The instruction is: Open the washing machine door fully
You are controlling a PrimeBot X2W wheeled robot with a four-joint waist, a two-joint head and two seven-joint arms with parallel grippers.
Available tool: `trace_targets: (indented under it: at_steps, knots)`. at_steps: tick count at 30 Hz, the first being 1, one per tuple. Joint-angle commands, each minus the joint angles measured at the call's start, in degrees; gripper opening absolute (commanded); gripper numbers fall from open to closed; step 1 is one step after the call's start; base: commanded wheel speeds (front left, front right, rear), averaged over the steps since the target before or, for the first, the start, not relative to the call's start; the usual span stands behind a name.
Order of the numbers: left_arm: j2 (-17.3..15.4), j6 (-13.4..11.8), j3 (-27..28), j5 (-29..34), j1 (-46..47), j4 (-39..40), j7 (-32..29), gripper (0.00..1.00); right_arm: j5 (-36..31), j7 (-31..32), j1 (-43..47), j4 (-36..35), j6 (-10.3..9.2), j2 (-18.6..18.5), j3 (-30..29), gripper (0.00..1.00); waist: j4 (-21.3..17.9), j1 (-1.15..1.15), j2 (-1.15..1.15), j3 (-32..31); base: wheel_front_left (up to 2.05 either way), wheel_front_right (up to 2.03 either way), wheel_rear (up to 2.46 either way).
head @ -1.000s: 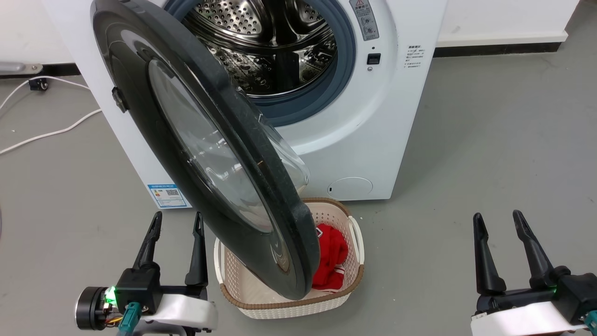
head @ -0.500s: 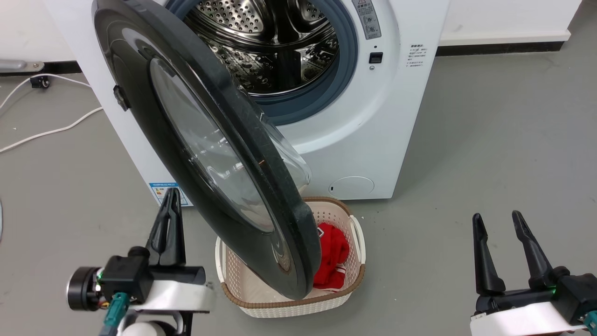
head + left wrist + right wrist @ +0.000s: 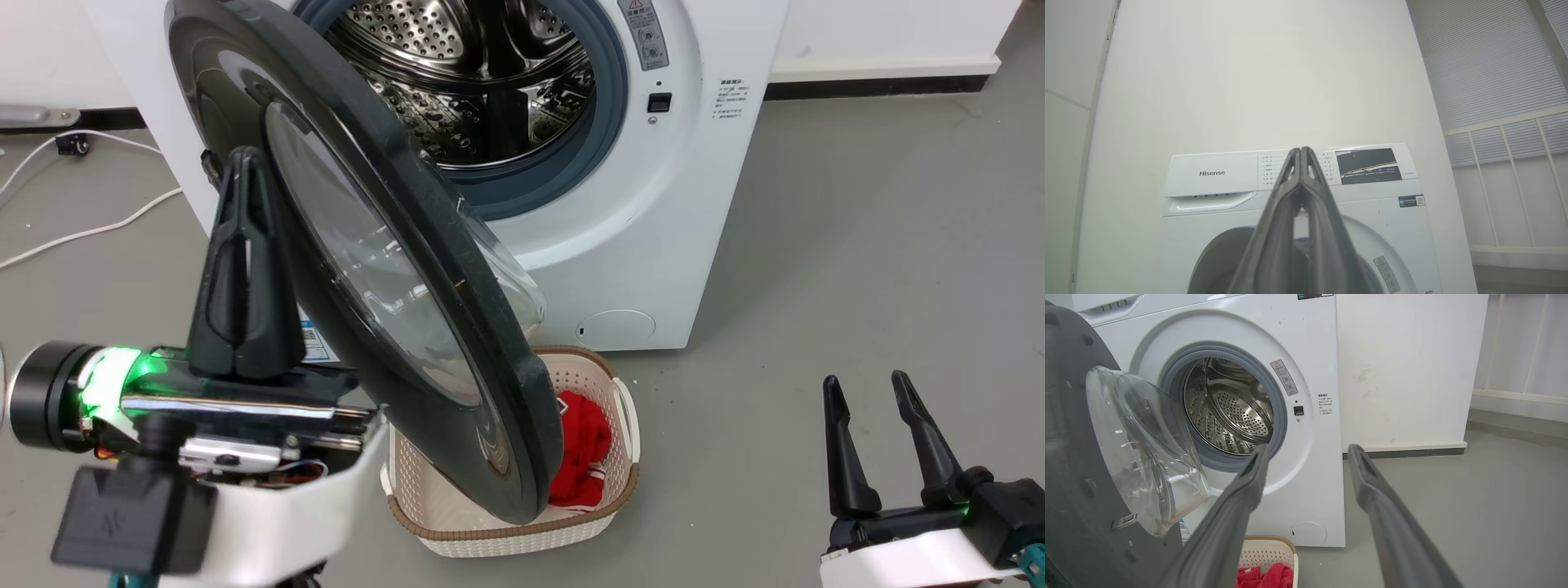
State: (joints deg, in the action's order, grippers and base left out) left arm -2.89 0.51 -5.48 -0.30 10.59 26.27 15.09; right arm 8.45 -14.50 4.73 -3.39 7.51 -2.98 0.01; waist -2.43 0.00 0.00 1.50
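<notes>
**Washer door standing partly open, left gripper raised beside it**

A white washing machine (image 3: 653, 229) is sitting on a grey floor (image 3: 857, 245) against a pale wall. The washing machine door (image 3: 367, 269), with its wide black rim and clear glass bowl, is hanging partway open on the left side of the head view. It is angled out toward the camera, leaving the steel drum (image 3: 465, 73) exposed. In that view the door's lower edge is overlapping a white woven basket (image 3: 506, 539), which is holding a red cloth (image 3: 580, 449) just in front of the machine.

The left gripper (image 3: 245, 159) is pointing upward, close to the camera, with its two dark fingers pressed together and nothing between them. Its tips are showing against the left part of the door's outer face; whether they are touching it cannot be told. In the left wrist view, the closed left gripper (image 3: 1300, 150) is aiming at the machine's control panel (image 3: 1290, 171).

The right gripper (image 3: 864, 380) is resting low at the right, well apart from the machine, with its fingers spread and empty. The right wrist view is looking between those fingers (image 3: 1309, 448) toward the drum opening and the door's inner glass (image 3: 1139, 449).

A white cable (image 3: 82, 233) is lying on the floor at the left.
</notes>
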Motion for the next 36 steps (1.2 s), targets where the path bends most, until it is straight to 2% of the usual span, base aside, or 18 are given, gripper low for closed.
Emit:
trace_targets:
  at_steps: [1,5,9,13,16,21,25,31,36]
  knots:
    - [0.0,0.5,-1.1,0.7,0.9,1.4,0.1,0.00,0.0,0.0,-0.6,0.1,-0.04,0.2,0.0,1.00,-0.2,0.00,0.00,0.0,0.00,0.00,0.00]
    - [0.0,1.7,-6.5,0.9,2.0,4.8,0.1,0.00,0.1,0.3,-0.6,0.2,-0.04,0.2,0.0,1.00,-0.6,0.00,0.00,-0.2,0.00,0.00,0.00]
    - [0.0,3.4,-13.5,-1.4,0.0,3.7,-0.9,0.00,0.2,0.5,-0.2,0.4,-0.03,0.2,0.1,1.00,-0.9,0.00,0.00,-0.7,0.00,0.00,0.00]
    - [0.0,4.4,-20.6,-5.7,-2.4,1.0,-5.7,0.00,0.2,0.7,0.2,0.4,-0.04,0.2,0.1,1.00,-1.0,0.00,0.00,-0.8,0.00,0.00,0.00]
    - [0.0,4.6,-24.0,-8.3,-5.1,-2.5,-10.1,0.00,0.4,0.9,0.4,0.4,-0.03,0.2,0.1,1.00,-0.9,0.00,0.00,-0.8,0.00,0.00,0.00]
    - [-0.2,2.7,-24.9,-9.8,-9.0,-8.5,-14.7,0.00,0.7,1.2,0.5,0.4,-0.04,0.2,0.5,1.00,-1.0,0.00,0.00,-0.8,0.00,0.00,0.00]
    - [-0.9,1.4,-24.6,-9.6,-10.8,-12.4,-15.8,0.00,1.2,1.3,0.4,0.6,-0.04,0.2,0.6,1.00,-1.0,0.00,0.00,-0.5,0.00,0.00,0.00]
    - [-0.8,0.8,-24.6,-9.0,-8.8,-18.9,-13.2,0.00,1.6,1.3,-0.5,0.9,-0.04,0.2,1.1,1.00,-1.0,0.00,0.00,0.3,0.00,0.00,0.00]
    - [-0.3,-1.1,-23.4,-10.4,-6.0,-23.8,-10.4,0.00,1.8,1.2,-1.2,1.2,-0.03,0.2,1.6,1.00,-1.8,0.00,0.00,0.8,0.00,0.00,0.00]
